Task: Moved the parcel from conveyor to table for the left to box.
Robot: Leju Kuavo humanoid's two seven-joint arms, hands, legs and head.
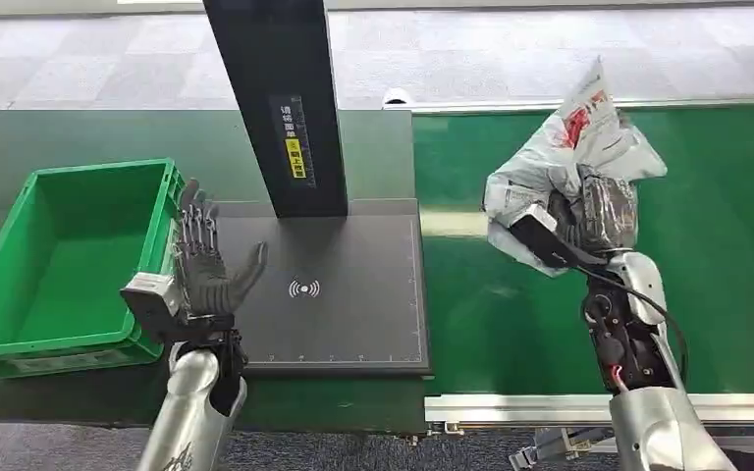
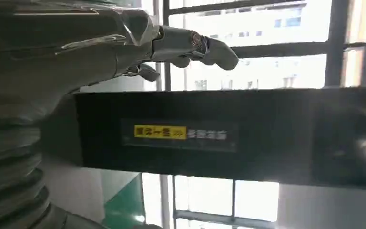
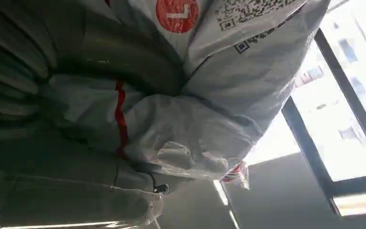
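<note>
The robot's right hand [image 1: 589, 221] holds a crinkly white parcel [image 1: 569, 157] up in the air above the green conveyor [image 1: 727, 294]. The bag has red marks and a printed label on it. The left hand [image 1: 206, 265] holds nothing, with its fingers spread wide, and it stands upright over the edge of the black scanner pad [image 1: 353, 304]. Just beside that hand sits a green box [image 1: 69, 265]. A dark post [image 1: 275, 98] stands at the back of the pad.
</note>
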